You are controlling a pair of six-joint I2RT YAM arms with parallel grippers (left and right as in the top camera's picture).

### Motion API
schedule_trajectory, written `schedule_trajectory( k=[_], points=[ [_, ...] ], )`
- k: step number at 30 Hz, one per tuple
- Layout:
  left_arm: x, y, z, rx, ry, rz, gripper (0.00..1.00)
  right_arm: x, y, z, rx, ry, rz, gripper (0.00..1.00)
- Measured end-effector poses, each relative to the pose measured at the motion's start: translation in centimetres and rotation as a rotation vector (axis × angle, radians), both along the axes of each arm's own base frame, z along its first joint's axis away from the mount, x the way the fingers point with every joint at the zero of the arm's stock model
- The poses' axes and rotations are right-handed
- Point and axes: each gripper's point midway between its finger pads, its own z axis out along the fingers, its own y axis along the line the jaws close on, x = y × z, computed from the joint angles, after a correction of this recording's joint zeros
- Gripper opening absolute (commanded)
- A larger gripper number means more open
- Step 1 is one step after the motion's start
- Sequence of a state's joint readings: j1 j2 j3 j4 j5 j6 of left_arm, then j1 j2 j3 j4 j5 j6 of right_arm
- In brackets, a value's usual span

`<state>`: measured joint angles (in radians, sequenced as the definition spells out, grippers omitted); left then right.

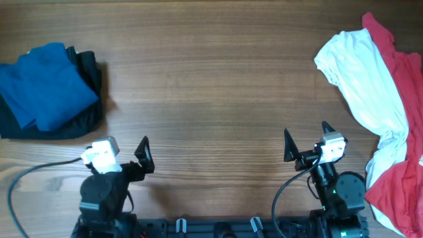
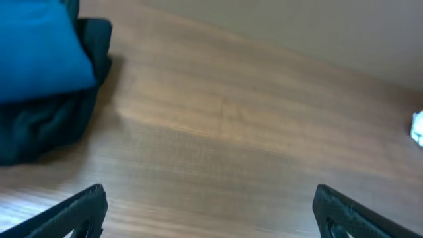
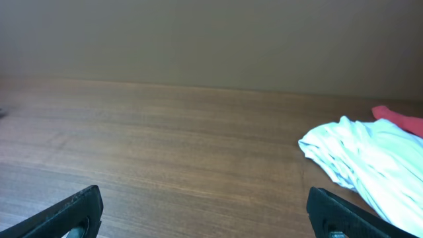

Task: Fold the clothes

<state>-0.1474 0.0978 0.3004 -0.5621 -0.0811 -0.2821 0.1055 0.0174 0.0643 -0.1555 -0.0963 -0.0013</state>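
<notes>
A folded royal-blue shirt (image 1: 46, 86) lies on a folded black garment (image 1: 86, 119) at the far left of the table. In the left wrist view the blue shirt (image 2: 39, 53) and the black garment (image 2: 39, 125) show at the upper left. A crumpled white garment (image 1: 363, 79) lies over a red garment (image 1: 404, 66) at the right edge. Both show in the right wrist view, white (image 3: 370, 158) and red (image 3: 400, 120). My left gripper (image 1: 125, 155) (image 2: 208, 211) is open and empty near the front edge. My right gripper (image 1: 308, 137) (image 3: 205, 211) is open and empty, left of the white garment.
The wooden table (image 1: 211, 86) lies between the two piles. More of the red garment (image 1: 396, 192) hangs by the right arm's base. A black cable (image 1: 26, 175) runs from the left arm toward the front left. A small white patch (image 2: 418, 127) shows at the left wrist view's right edge.
</notes>
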Motion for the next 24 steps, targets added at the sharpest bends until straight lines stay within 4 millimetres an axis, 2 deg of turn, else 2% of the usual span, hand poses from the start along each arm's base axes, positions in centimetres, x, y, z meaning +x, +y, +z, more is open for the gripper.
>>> schedule_trajectory(
  k=[3,9,12,24],
  points=[
    [0.9,-0.1,-0.3,-0.012,-0.087,0.001,1.00,0.0,0.0,0.0,0.000,0.000,0.000,1.00],
    [2.9,-0.3,0.5,-0.041,-0.289,0.007,1.00,0.0,0.0,0.0,0.000,-0.002,0.000,1.00],
    [3.1,-0.4,-0.2,-0.041,-0.281,0.002,1.00,0.0,0.0,0.0,0.000,-0.002,0.000,1.00],
    [3.0,-0.8,-0.2,-0.047,-0.283,-0.023,1.00,0.0,0.0,0.0,0.000,-0.002,0.000,1.00]
  ],
)
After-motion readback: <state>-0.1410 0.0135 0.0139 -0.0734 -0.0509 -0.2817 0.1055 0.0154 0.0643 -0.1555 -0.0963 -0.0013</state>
